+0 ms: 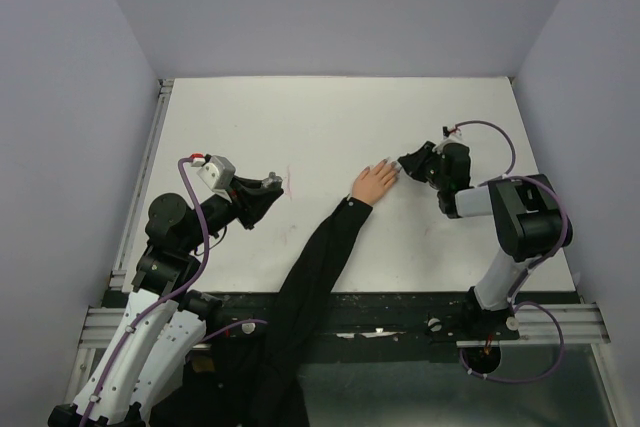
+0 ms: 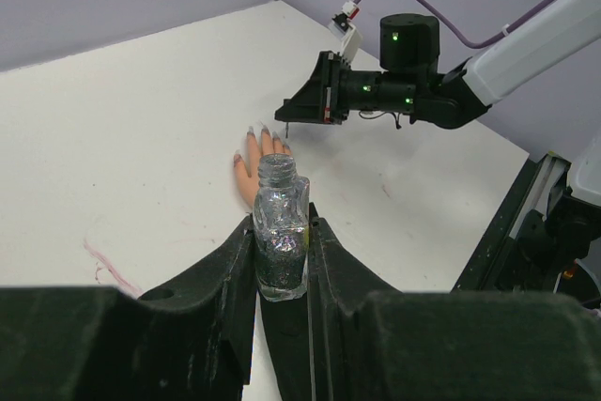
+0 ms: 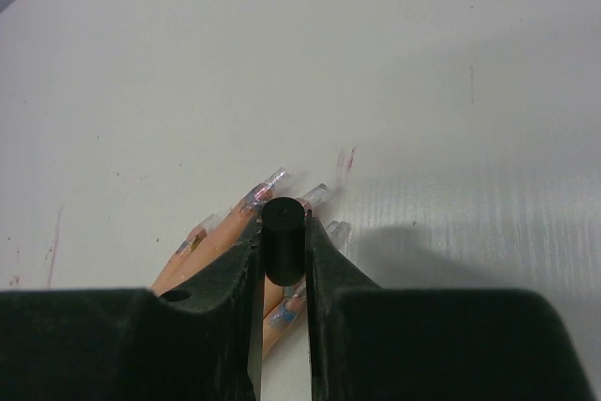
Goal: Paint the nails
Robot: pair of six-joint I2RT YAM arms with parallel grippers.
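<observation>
- The left gripper (image 2: 282, 255) is clamped narrow on an uncapped glitter polish bottle (image 2: 280, 223). It holds the bottle upright at 9 o'clock of the fake hand (image 1: 377, 182) in the top view.
- The right gripper (image 3: 284, 265) is closed on the black brush cap (image 3: 283, 237), directly above the fingertips.
- The fake hand lies flat near the centre of the table (image 1: 300, 117). Its fingers point to 2 o'clock and its black sleeve (image 1: 315, 267) trails toward 7 o'clock.
- Nails (image 3: 272, 182): the nail at 12 o'clock of the cap carries glitter, while 2 nails at 1 to 2 o'clock look clear.
- Assessment: painting is partly done and the clear nails are probably left to coat. Whether the brush touches a nail cannot be told.
</observation>
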